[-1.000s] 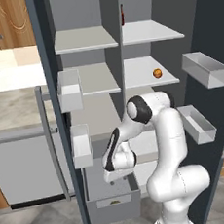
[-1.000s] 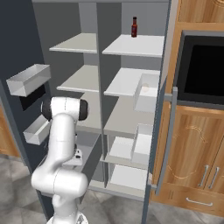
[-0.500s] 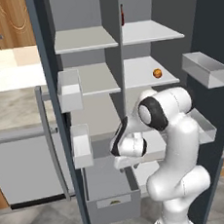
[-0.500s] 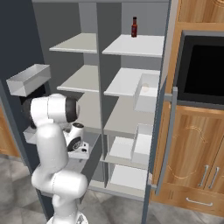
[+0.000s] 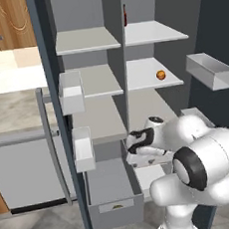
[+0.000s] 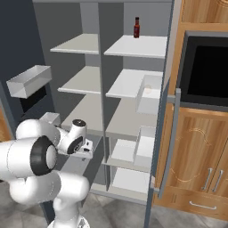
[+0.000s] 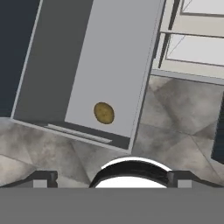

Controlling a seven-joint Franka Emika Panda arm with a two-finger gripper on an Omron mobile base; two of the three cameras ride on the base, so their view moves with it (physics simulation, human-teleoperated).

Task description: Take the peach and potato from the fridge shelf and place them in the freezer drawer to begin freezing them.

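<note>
Potato (image 7: 104, 113) lying on the pale floor of the freezer drawer (image 7: 113, 61), lower middle of the hand view, close to the drawer's front wall and touching no side. Same tan lump just peeking through the opening in the front panel in the left base view (image 5: 116, 206), low and left of centre, with the drawer (image 5: 110, 187) pulled out beneath the open compartments. Up on the fridge shelf (image 5: 147, 75), right of centre in the upper half of that frame, peach (image 5: 161, 74) sitting alone near the front edge, well apart from the arm. Gripper (image 5: 132, 145) hanging at mid frame in the left base view, above the drawer's back right corner, hand turned downward over the open box; in the right base view seen at lower left (image 6: 84, 149), tucked against the white forearm. Fingertips far apart at the bottom corners of the hand view, so jaws wide open; nothing seen between them. Dark bottle (image 6: 136, 27) standing upright on the top shelf, upper middle of the right base view. Two white door bins (image 5: 72, 92) stacked at left centre of the left base view.
</note>
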